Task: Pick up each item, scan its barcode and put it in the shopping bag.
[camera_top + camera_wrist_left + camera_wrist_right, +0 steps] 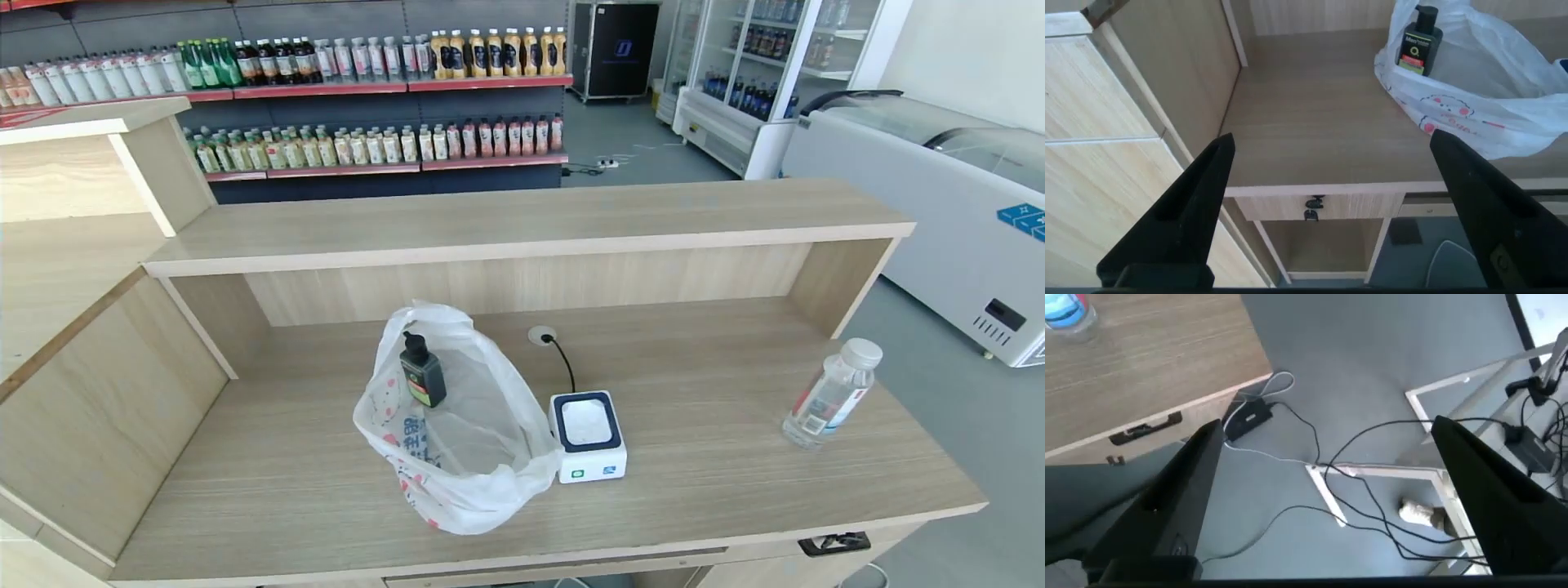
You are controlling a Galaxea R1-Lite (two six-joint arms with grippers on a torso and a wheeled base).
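Standing on the counter (718, 457) in the head view, the shopping bag (457, 457) holds a dark bottle (422, 371), scanner (588, 437) just beside, water bottle (831, 394) well apart rightward. Left wrist view: left gripper (1330, 139), jaws spread wide, near the counter's front edge. Right wrist view: right gripper (1327, 425), jaws wide, above floor cables (1327, 467).

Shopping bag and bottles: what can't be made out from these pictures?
Dark bottle, head view: label and barcode too small to make out.
Water bottle: print too small in head view; cut off by the picture's edge in right wrist view.
Shopping bag, head view: its floor hidden by crumpled plastic.
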